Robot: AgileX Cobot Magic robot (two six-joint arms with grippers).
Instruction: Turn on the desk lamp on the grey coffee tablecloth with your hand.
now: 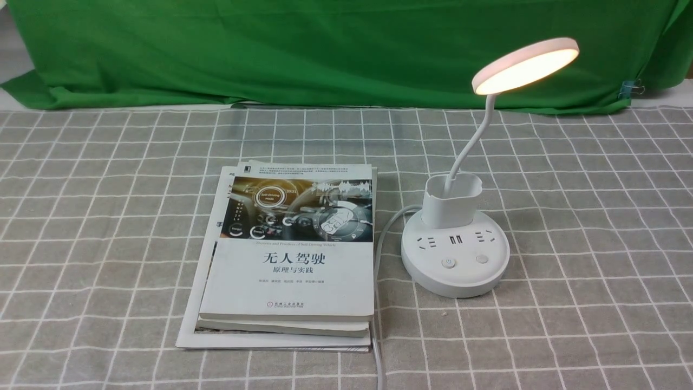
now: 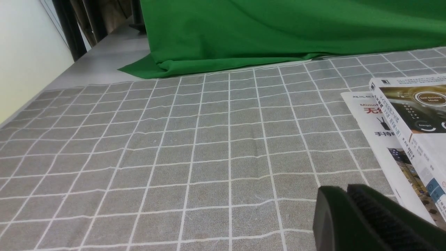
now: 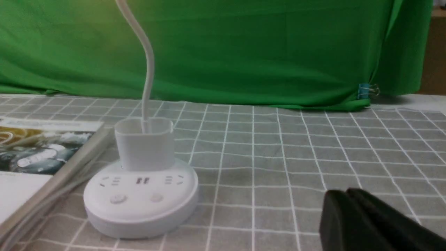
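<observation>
The white desk lamp [image 1: 455, 249] stands on the grey coffee tablecloth [image 1: 584, 227], right of centre. Its round disc head [image 1: 525, 65] glows warm white. Two buttons [image 1: 448, 263] sit on the front of its round base. Neither arm shows in the front view. In the right wrist view the lamp base [image 3: 139, 198] is ahead and to one side of my right gripper [image 3: 343, 195], which is shut, empty and well apart from it. My left gripper [image 2: 343, 190] is shut and empty over bare cloth [image 2: 174, 139], beside the books [image 2: 411, 118].
A stack of books [image 1: 287, 254] lies left of the lamp, with the lamp's white cable [image 1: 379, 260] running between them toward the table's front edge. A green cloth backdrop [image 1: 325, 49] hangs along the back, held by a clip [image 1: 631, 86].
</observation>
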